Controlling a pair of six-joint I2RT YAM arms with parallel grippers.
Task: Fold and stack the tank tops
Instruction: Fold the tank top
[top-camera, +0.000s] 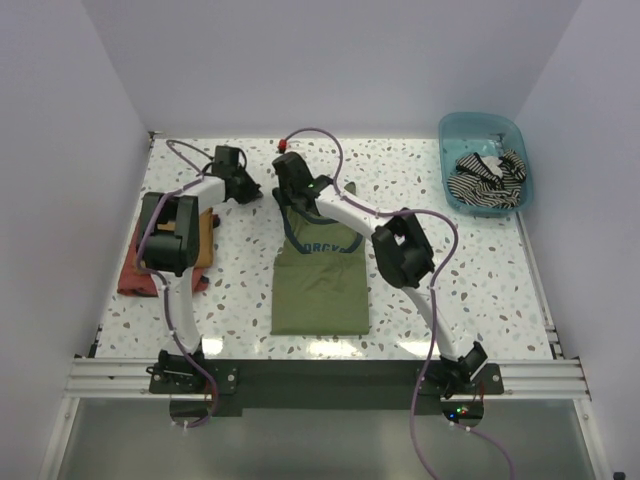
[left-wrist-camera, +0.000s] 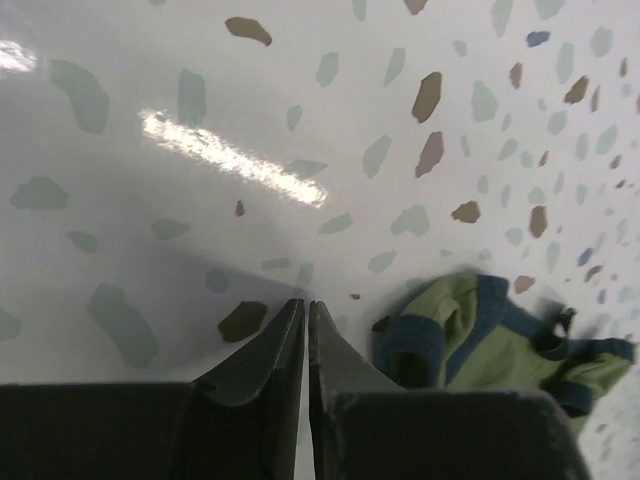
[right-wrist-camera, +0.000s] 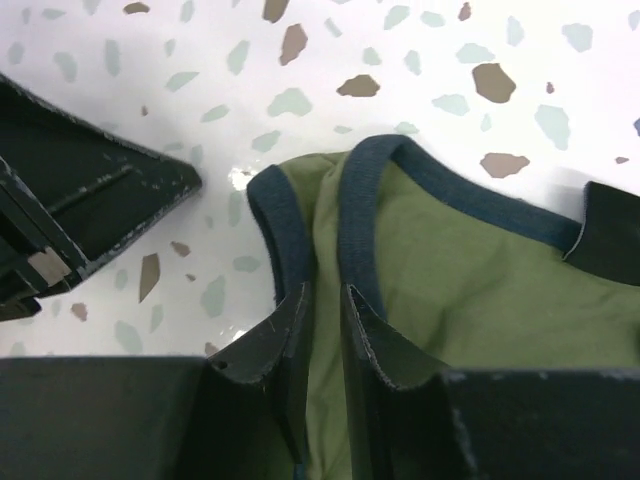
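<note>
The olive-green tank top (top-camera: 320, 290) with navy trim and a chest print lies flat at the table's middle, hem toward me. My right gripper (top-camera: 291, 198) is at its far left shoulder strap. In the right wrist view the jaws (right-wrist-camera: 325, 290) are nearly closed with the green strap fabric (right-wrist-camera: 440, 250) between them. My left gripper (top-camera: 250, 190) is shut and empty just left of that strap, low over the table (left-wrist-camera: 306, 303); the bunched strap (left-wrist-camera: 480, 335) shows to its right. The striped tank top (top-camera: 487, 175) lies crumpled in the blue bin.
The blue bin (top-camera: 450, 160) stands at the far right corner. A folded pile of red and orange cloth (top-camera: 135, 272) lies at the left, partly under the left arm. White walls close in the table on three sides.
</note>
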